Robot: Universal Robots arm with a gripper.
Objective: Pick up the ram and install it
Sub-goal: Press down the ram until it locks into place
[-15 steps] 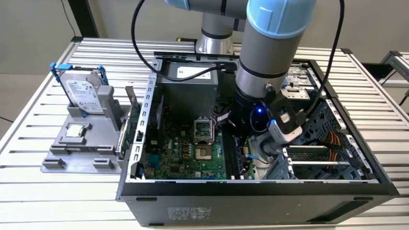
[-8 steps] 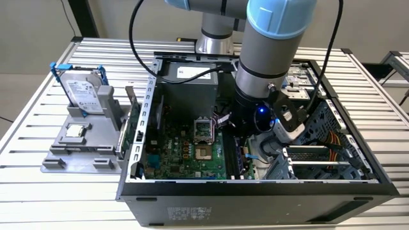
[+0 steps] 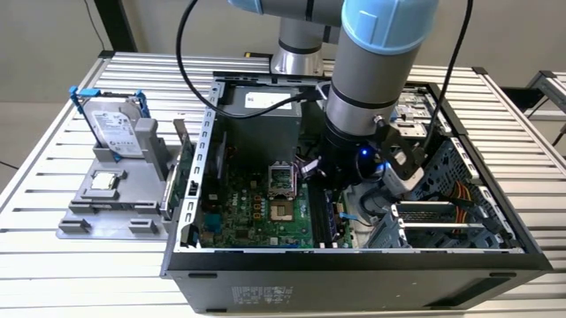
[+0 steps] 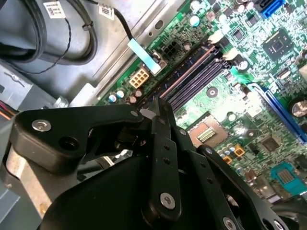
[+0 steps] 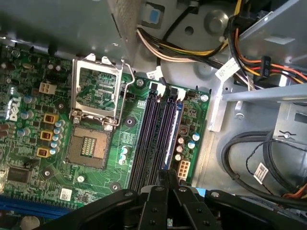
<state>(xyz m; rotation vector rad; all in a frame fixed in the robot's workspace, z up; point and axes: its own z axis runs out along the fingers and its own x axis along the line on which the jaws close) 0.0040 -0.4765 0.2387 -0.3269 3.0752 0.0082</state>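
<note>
Item, exterior view's left: silver hard drive in a blue frame [image 3: 115, 126], parked upright in a grey plastic holder [image 3: 111, 199] on the slatted metal surface [image 3: 53, 265], out of my way.

Centre: open black computer case [image 3: 354, 265], lying flat so its green motherboard [image 3: 256, 212] faced up.

Right: thin dark bluish-green ram stick [image 5: 171, 136], standing in the outermost slot. My black gripper [image 5: 165, 178] sat over its end, jaws clenched narrow on its edge.

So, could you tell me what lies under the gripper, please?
Dark memory slots on the green motherboard lie under the gripper; its black body covers their far ends.
</note>
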